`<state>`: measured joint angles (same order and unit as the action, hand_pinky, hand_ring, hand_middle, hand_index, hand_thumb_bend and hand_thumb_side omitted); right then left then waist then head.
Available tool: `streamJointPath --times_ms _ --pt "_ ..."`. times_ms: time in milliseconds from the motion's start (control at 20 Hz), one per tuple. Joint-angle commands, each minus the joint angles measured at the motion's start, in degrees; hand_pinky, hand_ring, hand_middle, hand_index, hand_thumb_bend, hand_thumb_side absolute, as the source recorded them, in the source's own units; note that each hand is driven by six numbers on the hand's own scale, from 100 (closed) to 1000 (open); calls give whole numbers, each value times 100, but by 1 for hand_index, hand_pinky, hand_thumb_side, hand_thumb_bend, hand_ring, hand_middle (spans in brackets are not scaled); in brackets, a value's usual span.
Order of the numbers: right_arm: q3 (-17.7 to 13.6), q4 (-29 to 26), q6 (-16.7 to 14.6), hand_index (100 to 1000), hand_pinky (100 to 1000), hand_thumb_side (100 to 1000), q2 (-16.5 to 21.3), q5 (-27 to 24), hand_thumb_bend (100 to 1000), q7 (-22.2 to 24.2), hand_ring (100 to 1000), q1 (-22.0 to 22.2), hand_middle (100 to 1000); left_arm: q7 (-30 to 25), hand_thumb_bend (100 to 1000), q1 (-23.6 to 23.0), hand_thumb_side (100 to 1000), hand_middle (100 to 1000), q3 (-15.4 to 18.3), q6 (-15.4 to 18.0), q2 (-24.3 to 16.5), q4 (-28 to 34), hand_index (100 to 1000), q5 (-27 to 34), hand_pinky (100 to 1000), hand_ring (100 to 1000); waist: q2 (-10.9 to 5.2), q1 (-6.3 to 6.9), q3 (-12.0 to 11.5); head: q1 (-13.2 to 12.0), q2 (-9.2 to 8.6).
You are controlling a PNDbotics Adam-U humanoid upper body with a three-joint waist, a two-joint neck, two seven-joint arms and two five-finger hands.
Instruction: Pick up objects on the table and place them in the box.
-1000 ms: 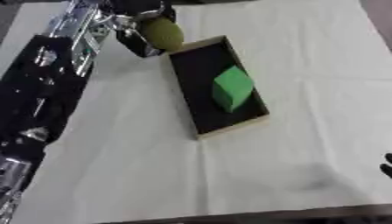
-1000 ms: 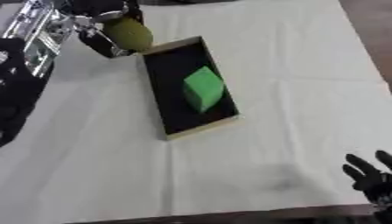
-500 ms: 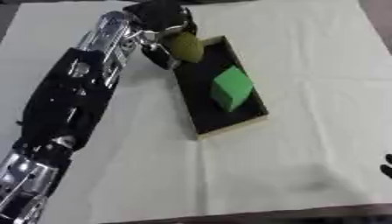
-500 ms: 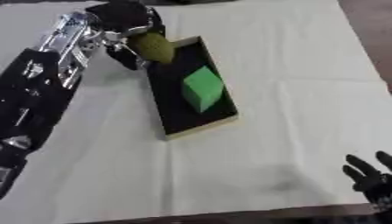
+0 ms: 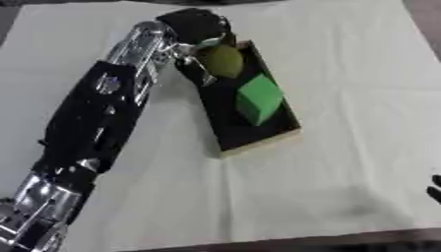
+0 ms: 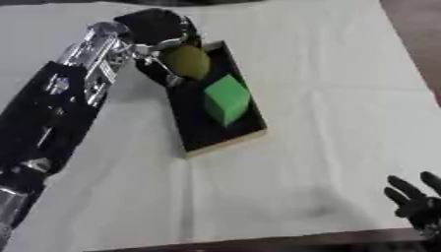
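left eye view showed the left hand (image 5: 196, 30) holding an olive-green rounded object (image 5: 223, 61), perhaps a fruit or a ball, over the far end of the box (image 5: 258, 142). the fingers were curled round it from the far-left side, so the hand was closed on it. whether the object had touched the box floor could not be told from either eye.

judging by its smooth, egg-like form, it would likely be light and stiff enough to keep its shape, but prone to roll once let go; a wrap round its widest part, as here, looked the safest hold. a green cube (image 5: 258, 98) already lay in the middle of the dark box interior, just beside the rounded object, leaving the far end free.

the left arm (image 5: 99, 118) stretched long from the lower left across the cloth-covered worktop (image 5: 344, 59), wrist bent inward toward the box. the right hand (image 6: 413, 202) rested at the lower right corner, fingers straight and up, holding nothing.
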<state>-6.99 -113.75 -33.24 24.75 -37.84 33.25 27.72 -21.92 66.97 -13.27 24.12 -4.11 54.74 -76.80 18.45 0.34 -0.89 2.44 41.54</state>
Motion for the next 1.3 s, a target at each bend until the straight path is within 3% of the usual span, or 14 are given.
streamJointPath --times_ms 50,100,250,300,350,450,500,900,1300 --pt "-13 -84 -1873 1000 1000 470 37 44 100 1872 1000 24 609 -138 472 92 255 764 -23 -10 19 -14 907 -258 801 845 -109 -12 13 -14 -63" --pt "-13 -84 -1873 1000 1000 470 33 48 100 1872 1000 27 609 -209 537 92 260 796 -27 15 25 -42 928 -336 843 881 -110 -12 14 -13 -65" --pt "-13 -84 -1873 1000 1000 470 21 58 100 1872 1000 34 608 -438 605 91 233 844 -18 101 46 -103 958 -590 891 929 -114 -14 15 -16 -75" --pt "-10 -84 -1873 1000 1000 470 18 62 100 1872 1000 35 608 -499 610 92 299 854 -6 123 54 -116 966 -650 904 939 -114 -15 15 -17 -77" --pt "-9 -84 -1873 1000 1000 470 16 68 100 1872 1000 36 608 -547 615 91 441 871 3 143 61 -124 979 -687 925 956 -114 -16 16 -17 -80" --pt "-4 -84 -1873 1000 1000 470 13 81 100 1872 1000 36 608 -641 614 90 578 895 14 197 75 -134 995 -711 948 975 -113 -16 17 -14 -79" --pt "-2 -84 -1873 1000 1000 470 12 87 100 1872 1000 37 608 -685 614 91 593 902 17 227 77 -131 998 -703 953 978 -113 -15 17 -13 -77" --pt "-10 -84 -1873 1000 1000 476 -5 105 100 1872 1000 57 607 -662 483 114 451 896 71 198 38 243 997 -306 946 969 -123 -17 9 10 -50" --pt "-7 -84 -1873 1000 1000 470 -17 109 100 1872 1000 66 606 -742 471 165 255 886 120 44 -70 1100 989 507 931 958 -129 -20 -13 59 -14"
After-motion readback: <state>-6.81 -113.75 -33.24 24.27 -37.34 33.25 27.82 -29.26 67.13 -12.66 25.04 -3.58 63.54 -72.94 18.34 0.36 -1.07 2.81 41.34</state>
